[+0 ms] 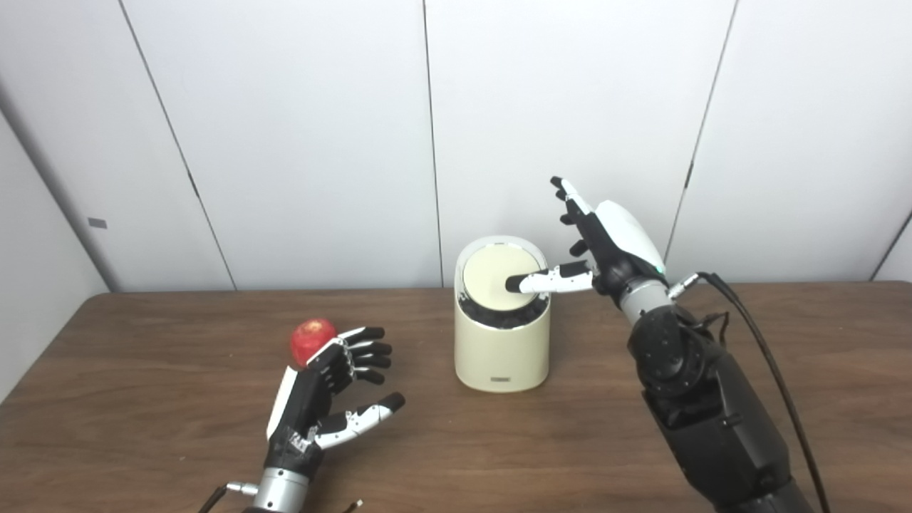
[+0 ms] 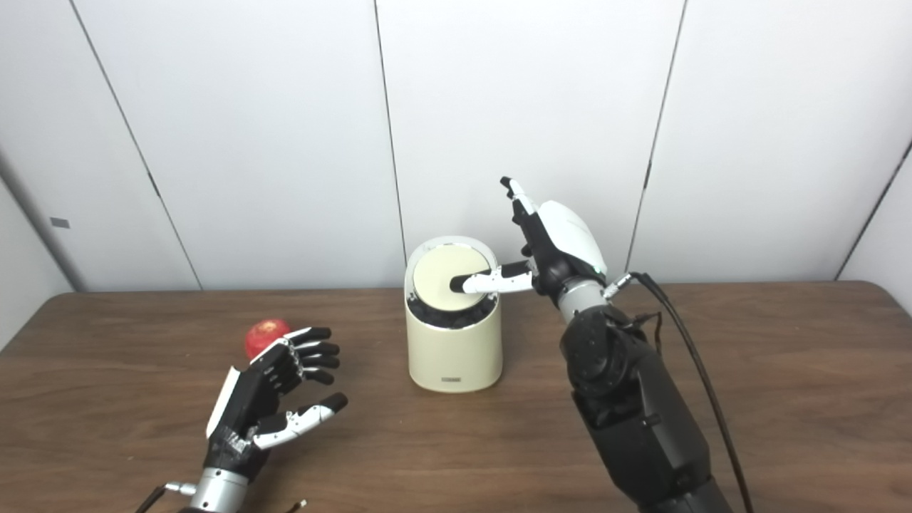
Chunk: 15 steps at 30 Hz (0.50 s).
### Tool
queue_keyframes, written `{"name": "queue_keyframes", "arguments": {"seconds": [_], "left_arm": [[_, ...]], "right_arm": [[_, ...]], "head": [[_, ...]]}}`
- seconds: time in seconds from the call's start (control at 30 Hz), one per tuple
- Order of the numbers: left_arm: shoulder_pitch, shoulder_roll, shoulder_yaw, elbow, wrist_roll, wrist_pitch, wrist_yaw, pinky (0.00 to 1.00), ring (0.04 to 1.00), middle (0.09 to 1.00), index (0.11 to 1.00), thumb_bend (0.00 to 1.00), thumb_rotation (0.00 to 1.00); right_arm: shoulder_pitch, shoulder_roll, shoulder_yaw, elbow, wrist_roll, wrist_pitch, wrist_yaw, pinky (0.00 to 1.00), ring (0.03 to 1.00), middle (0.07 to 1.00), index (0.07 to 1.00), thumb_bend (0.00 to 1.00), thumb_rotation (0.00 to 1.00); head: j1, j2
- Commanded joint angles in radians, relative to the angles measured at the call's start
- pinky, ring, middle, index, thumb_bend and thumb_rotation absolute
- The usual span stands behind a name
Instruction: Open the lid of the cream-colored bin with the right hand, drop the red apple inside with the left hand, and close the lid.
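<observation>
Bin [image 1: 502, 349] sits mid-table, lid [image 1: 499, 278] tilted with a dark gap on its near side, the right hand [image 1: 602, 249] spread wide, thumb pressing it. Apple [image 1: 311, 339] lies left, just beyond the left hand [image 1: 328, 399], which is empty, fingers apart. Drop and closing remain.

The bin [image 1: 501, 342] stands mid-desk [image 1: 142, 427]; the apple [image 1: 311, 339] lies at its nine o'clock, just behind the left hand [image 1: 324, 399]. The right hand [image 1: 591, 246] reaches in from three o'clock.

Lid [image 1: 496, 278] blocked — right robot hand [image 1: 598, 239].
</observation>
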Motion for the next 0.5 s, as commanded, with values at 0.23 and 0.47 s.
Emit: {"name": "queue_keyframes", "arguments": {"seconds": [0.23,0.47], "left_arm": [[0.032,-0.007,-0.01,0.056,0.019,-0.018,0.011,0.58,0.651,0.682,0.753,0.67,0.0],[0.036,-0.011,-0.014,0.045,0.012,-0.017,0.008,0.57,0.644,0.678,0.75,0.67,0.0]], "right_arm": [[-0.086,0.019,0.023,0.022,-0.028,-0.012,-0.012,0.67,0.876,0.936,1.0,0.88,0.38],[-0.098,0.018,0.042,0.052,-0.039,-0.018,-0.019,0.66,0.875,0.938,0.995,0.89,0.36]], "head": [[0.012,0.006],[0.016,0.01]]}}
